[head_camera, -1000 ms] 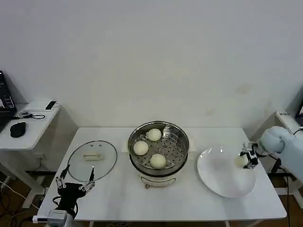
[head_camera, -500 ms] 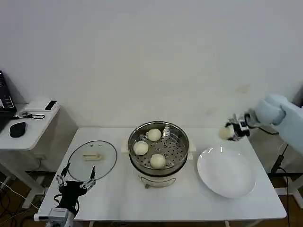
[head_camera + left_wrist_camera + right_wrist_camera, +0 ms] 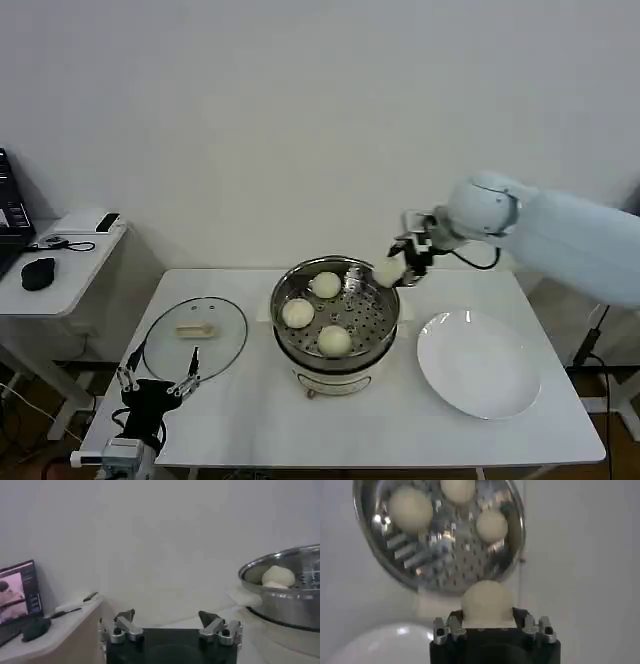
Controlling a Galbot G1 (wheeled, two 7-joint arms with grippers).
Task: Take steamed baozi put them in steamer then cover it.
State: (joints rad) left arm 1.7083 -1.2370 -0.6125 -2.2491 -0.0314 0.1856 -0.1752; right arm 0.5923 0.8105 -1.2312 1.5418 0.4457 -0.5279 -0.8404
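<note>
The steel steamer stands mid-table with three cream-white baozi on its perforated tray. My right gripper hangs over the steamer's right rim, shut on a fourth baozi, which sits between its fingers. The glass cover with its cream handle lies flat on the table left of the steamer. My left gripper is parked open at the table's front left corner, just in front of the cover, with nothing between its fingers.
A bare white plate lies right of the steamer. A small side table with a mouse and a screen stands at the far left. The white wall is close behind the table.
My right gripper has lifted the baozi off the plate and carried it left and up, from the plate's right edge to above the steamer's right rim. The left arm stays put.
</note>
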